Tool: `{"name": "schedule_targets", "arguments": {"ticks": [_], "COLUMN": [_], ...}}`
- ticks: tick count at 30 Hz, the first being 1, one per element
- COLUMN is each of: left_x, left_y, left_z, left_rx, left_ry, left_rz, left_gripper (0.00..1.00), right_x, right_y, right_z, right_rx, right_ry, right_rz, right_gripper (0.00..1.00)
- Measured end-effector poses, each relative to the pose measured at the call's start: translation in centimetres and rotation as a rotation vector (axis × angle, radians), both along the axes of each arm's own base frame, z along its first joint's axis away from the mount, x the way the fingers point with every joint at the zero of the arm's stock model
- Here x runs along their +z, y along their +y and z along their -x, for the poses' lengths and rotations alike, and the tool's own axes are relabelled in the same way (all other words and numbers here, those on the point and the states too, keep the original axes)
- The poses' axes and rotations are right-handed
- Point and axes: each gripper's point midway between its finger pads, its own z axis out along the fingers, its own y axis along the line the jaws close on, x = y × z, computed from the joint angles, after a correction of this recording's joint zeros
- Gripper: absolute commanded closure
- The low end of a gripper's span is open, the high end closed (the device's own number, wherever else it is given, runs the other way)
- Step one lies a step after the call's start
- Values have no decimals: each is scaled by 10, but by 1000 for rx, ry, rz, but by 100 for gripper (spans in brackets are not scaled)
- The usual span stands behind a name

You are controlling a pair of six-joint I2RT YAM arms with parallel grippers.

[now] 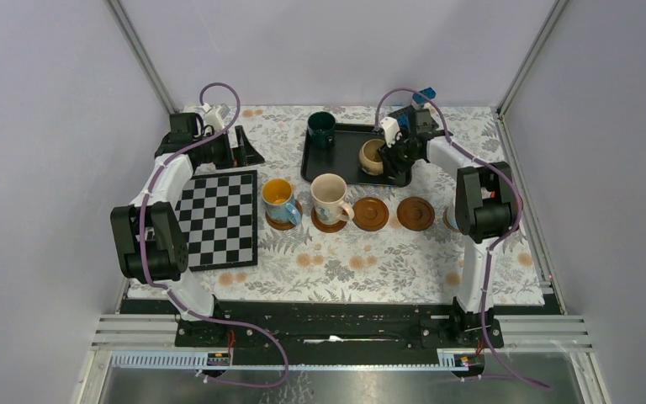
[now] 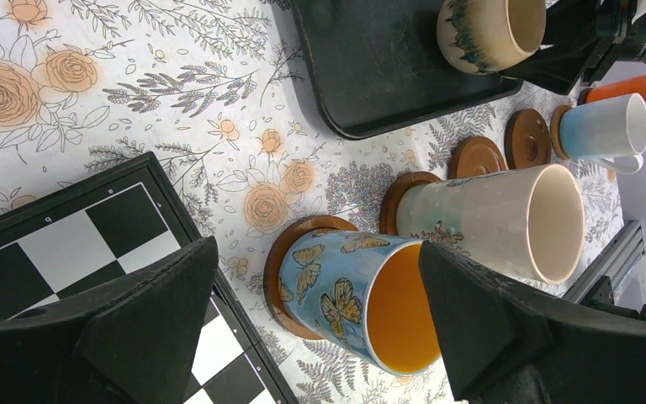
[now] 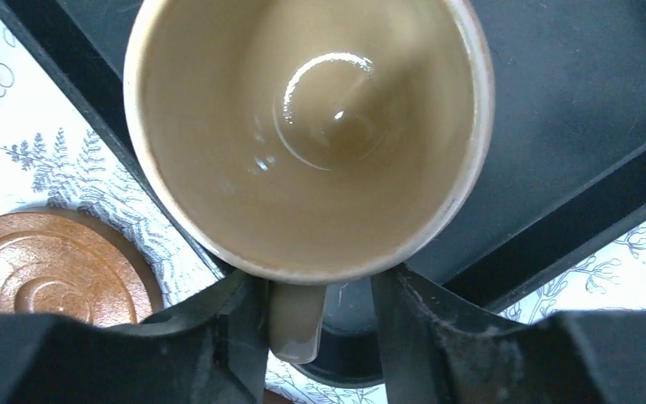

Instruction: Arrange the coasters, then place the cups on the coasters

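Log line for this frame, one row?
right gripper: open, astride beige mug handle | beige mug: on tray | left gripper: open, empty, near chessboard | bare coasters: two visible

left arm (image 1: 156,220): reaching forward on its own side, elbow sticking back toward the base, wrist pointing inward.
left gripper (image 2: 318,252): idling with its jaws spread wide, gripping nothing.
right arm (image 1: 481,202): stretching forward, forearm angling inward to the left.
right gripper (image 3: 320,286): pointing down, jaws standing partly apart, not clamping.
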Motion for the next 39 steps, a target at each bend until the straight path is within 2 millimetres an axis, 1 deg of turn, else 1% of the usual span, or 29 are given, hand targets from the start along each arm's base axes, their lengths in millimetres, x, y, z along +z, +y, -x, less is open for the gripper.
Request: {"name": "schedule_targets", "arguments": {"ticks": [6,7,8,10,12,13,21,24,27,29,33,36,39], "left_x": [1,1,1,1,1,1,2,2,2,2,1,2,4], "left_y": [0,0,0,0,0,0,0,0,0,0,0,0,0], "left_z": [-1,-1,-1,-1,-1,-1,-2,-2,-2,-2,-2,-1,3], "left_rx": [1,1,1,2,2,1,2,2,1,1,-1,-2,-3], "left_ry": [-4,-5,-6,-6,-6,-6,-12,-12,-12,-12,-13,-12,-16], "left_rz": [1,1,1,1,1,1,0,0,0,0,-2,-3,-5], "left_gripper": [1,1,1,1,1,1,1,1,1,1,1,1,1], "right_x": [-3,-3,-4,-6,-8,-8,-7,-7,-6,-2,13,34,56], "right_y": [0,0,0,0,0,0,0,-1,-4,-5,-4,-6,-10], "right_z": [-8,-8,-8,-7,-6,-6,-5,9,29,37,38,41,51], "right_rx": [-2,-2,-2,-2,-1,-3,-20,-51,-93,-127,-186,-230,-276], "right_ry": [20,26,30,38,45,47,29,25,39,35,-16,-69,-106], "right_rz": [12,13,14,16,18,18,2,-18,-40,-61,-107,-141,-167], "right_gripper": [50,51,54,69,92,100,100,100,100,100,100,100,100]}}
